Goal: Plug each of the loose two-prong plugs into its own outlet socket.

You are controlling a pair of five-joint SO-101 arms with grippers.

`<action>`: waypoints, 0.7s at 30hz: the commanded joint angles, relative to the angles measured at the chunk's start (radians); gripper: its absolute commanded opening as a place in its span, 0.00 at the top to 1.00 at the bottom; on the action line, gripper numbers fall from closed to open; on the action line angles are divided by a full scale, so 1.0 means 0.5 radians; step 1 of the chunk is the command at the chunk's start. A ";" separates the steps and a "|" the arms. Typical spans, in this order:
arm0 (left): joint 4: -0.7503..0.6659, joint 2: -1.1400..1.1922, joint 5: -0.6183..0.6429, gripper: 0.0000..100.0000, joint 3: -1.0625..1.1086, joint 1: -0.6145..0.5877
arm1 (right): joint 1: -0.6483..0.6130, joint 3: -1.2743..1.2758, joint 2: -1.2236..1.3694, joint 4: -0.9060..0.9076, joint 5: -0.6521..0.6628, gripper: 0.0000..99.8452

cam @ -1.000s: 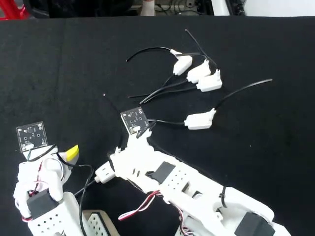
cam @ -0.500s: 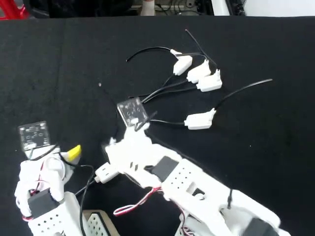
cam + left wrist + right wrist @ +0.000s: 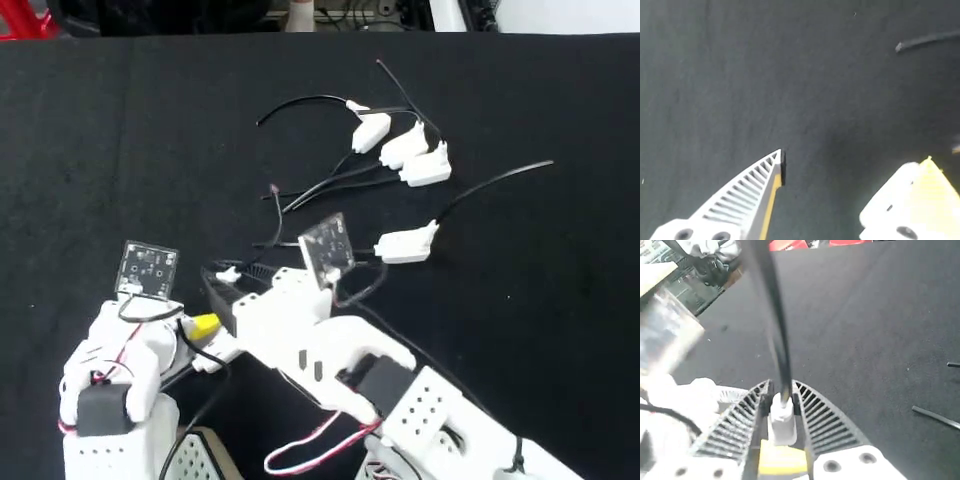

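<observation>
Table edges: the black cloth of the table (image 3: 100, 120) ends at a far edge along the top of the high view. My two arms take up the near side.
Open room: there is wide bare cloth at the far left and down the whole right side. Black cords crowd the middle.
Loose plugs, count: four white ones lie on the cloth, each with a black cord. Three are bunched together at far centre, first plug (image 3: 370, 128), second plug (image 3: 403, 146) and third plug (image 3: 425, 168). The fourth plug (image 3: 405, 245) lies apart from them, nearer to me, just beside the square board (image 3: 327, 247) on my right wrist.
Held plug, count: one.
Right pincer (image 3: 780, 386): clenched on the held plug (image 3: 782, 422). Its white body sits deep between my ribbed fingers (image 3: 735, 425), and its cord (image 3: 771, 315) leads out past the tips, over the cloth.
Left pincer (image 3: 855, 156): released, with a wide gap, nothing in it and bare cloth beneath. In the high view its yellow tip (image 3: 204, 325) lies close against my right arm's white body.
Pale block (image 3: 195, 455): it has holes and sits at the near edge between my arms, partly cut off. I cannot tell whether it is a socket.
</observation>
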 commanded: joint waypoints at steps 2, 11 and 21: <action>-0.028 -0.012 0.310 0.60 -0.327 0.118 | 0.049 0.002 -0.041 -0.025 -0.135 0.99; -0.359 -0.006 0.466 0.60 -0.213 0.106 | 0.037 -0.308 0.087 0.448 -0.166 0.99; -0.384 -0.006 0.479 0.60 -0.192 0.103 | -0.061 -0.388 0.305 0.488 -0.166 0.99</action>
